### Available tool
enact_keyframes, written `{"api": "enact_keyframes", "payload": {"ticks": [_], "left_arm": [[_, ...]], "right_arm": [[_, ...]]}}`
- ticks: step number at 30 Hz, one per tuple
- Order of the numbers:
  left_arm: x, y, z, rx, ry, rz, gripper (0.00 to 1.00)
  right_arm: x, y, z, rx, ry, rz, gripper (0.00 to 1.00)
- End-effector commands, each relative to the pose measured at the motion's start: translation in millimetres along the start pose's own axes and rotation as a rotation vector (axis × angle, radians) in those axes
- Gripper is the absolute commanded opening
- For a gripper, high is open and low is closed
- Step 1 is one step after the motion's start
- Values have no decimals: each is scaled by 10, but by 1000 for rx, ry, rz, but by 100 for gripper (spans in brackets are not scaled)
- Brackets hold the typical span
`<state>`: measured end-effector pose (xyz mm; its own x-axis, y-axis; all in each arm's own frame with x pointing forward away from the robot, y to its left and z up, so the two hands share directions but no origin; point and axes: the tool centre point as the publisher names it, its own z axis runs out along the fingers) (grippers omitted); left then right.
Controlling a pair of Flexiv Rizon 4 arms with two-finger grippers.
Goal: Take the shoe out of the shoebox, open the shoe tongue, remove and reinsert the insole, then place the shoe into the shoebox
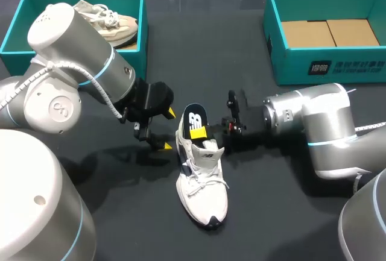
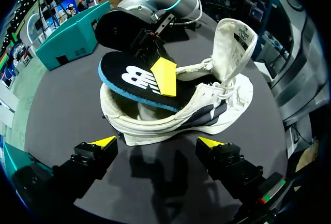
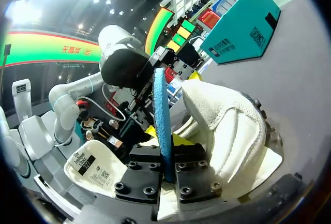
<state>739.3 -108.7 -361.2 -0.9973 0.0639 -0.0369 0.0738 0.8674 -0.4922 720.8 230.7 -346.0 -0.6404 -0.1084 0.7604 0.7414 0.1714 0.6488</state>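
On the dark grey table point(image 1: 271, 213), a white lace-up sneaker with navy trim point(image 1: 204, 182) lies at the centre, toe toward the robot. The right gripper point(image 1: 205, 131) is clamped on the black, blue-edged foam insole point(image 1: 194, 119), which sticks partway out of the sneaker's heel opening. The left gripper point(image 1: 169, 129) hangs just beside the heel, fingers apart, holding nothing.
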Motion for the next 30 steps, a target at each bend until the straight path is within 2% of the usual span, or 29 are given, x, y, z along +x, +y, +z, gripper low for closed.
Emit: {"api": "enact_keyframes", "payload": {"ticks": [1, 7, 9, 11, 13, 30], "left_arm": [[7, 1, 4, -1, -1, 0, 100], [7, 1, 4, -1, -1, 0, 100], [7, 1, 4, -1, -1, 0, 100], [7, 1, 4, -1, -1, 0, 100], [7, 1, 4, -1, -1, 0, 100], [7, 1, 4, -1, -1, 0, 100]], "right_arm": [[36, -120, 20, -12, -15, 7, 0], [65, -83, 49, 0, -23, -5, 0], [78, -52, 60, 9, -25, -12, 29], [88, -17, 65, 19, -29, -21, 40], [100, 17, 70, 30, -31, -29, 43], [135, 358, 57, 105, -80, -98, 40]]}}
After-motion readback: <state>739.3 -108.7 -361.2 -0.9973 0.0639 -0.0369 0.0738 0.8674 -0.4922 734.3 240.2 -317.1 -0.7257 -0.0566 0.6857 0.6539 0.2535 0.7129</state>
